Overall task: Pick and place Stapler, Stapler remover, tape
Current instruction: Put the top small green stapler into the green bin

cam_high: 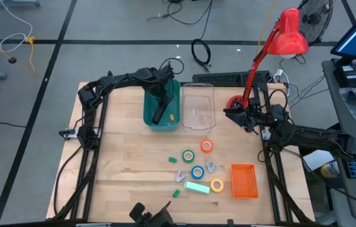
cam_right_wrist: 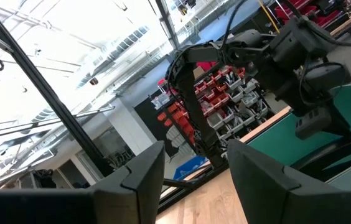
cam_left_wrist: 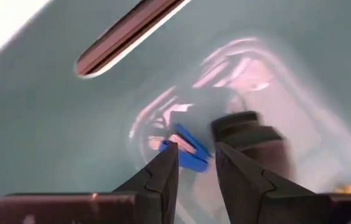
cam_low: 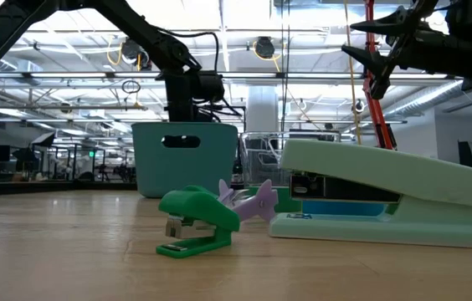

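A: What does the overhead view give you?

B: The left gripper (cam_high: 160,108) reaches down into the teal bin (cam_high: 149,116) at the back of the table. A long black bar, the Stapler (cam_high: 161,107), lies in that bin, its long axis running from the back rim toward the front, a little slanted. The clear tray (cam_high: 198,107) sits just beside the bin. The right gripper (cam_high: 235,113) hangs beside the tray's other edge, under the red lamp (cam_high: 290,34).

A: And the tape?

B: Four rolls lie out on the wood: orange-red (cam_high: 207,146), green (cam_high: 188,155), blue (cam_high: 197,172), yellow (cam_high: 217,185). The orange basket (cam_high: 243,180) is near the yellow one.

A: Table level?

B: A mint-green stapler (cam_low: 387,196) lies lengthwise across the front, a small green stapler before it, and the bin (cam_low: 184,159) behind.

A: Left wrist?

B: Fingers (cam_left_wrist: 163,174) a little apart, nothing pinched, over the bin floor; a blue piece (cam_left_wrist: 188,152) lies just past them.

A: Right wrist?

B: Fingers (cam_right_wrist: 138,174) spread, empty, looking toward the other arm.
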### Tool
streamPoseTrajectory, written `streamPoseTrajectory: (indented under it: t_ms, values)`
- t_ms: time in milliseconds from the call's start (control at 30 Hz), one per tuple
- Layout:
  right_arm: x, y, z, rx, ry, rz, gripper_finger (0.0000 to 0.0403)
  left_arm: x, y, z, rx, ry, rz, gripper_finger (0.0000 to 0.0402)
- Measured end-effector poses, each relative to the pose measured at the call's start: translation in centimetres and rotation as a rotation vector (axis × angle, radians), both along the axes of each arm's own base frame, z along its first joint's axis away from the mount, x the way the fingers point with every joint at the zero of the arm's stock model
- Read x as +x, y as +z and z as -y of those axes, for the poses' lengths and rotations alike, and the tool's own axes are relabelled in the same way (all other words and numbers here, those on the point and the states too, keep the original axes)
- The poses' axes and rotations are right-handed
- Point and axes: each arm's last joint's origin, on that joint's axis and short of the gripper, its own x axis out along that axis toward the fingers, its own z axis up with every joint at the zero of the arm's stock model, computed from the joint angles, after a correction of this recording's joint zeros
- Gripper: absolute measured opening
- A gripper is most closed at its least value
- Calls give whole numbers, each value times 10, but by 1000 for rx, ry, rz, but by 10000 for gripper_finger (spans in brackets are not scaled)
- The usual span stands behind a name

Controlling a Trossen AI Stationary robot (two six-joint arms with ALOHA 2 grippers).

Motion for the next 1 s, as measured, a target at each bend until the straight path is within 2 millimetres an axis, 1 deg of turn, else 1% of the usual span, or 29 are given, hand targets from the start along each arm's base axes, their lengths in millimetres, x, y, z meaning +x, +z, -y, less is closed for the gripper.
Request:
streamPoseTrajectory:
  t_ms: [33, 133, 167, 233, 300, 400, 500, 600, 733, 867, 1000]
  values:
    - [0, 0, 0, 0, 0, 0, 171, -1, 7, -1, -7, -11, 21, 110]
    - [0, 0, 0, 0, 0, 0, 171, -5, 42, 2, 27, -24, 106, 110]
    - [0, 0, 0, 0, 0, 0, 171, -8, 57, 5, 47, -27, 130, 110]
    - [0, 0, 0, 0, 0, 0, 171, -13, 85, 17, 90, -57, 183, 110]
    - [0, 0, 0, 0, 0, 0, 171, -19, 113, 36, 133, -105, 239, 110]
    - [0, 0, 0, -4, -1, 0, 171, -29, 146, 73, 171, -202, 298, 110]
    - [0, 0, 0, -7, -1, 0, 171, -32, 165, 114, 182, -348, 318, 111]
    - [0, 0, 0, -4, 0, 0, 171, -32, 173, 156, 182, -535, 300, 111]
    - [0, 0, 0, -4, -1, 0, 171, -26, 172, 206, 196, -772, 267, 111]
    - [0, 0, 0, -4, 0, -1, 171, -14, 162, 245, 210, -926, 222, 111]
    - [0, 0, 0, -2, 0, -4, 171, 1, 140, 274, 185, -1015, 149, 111]
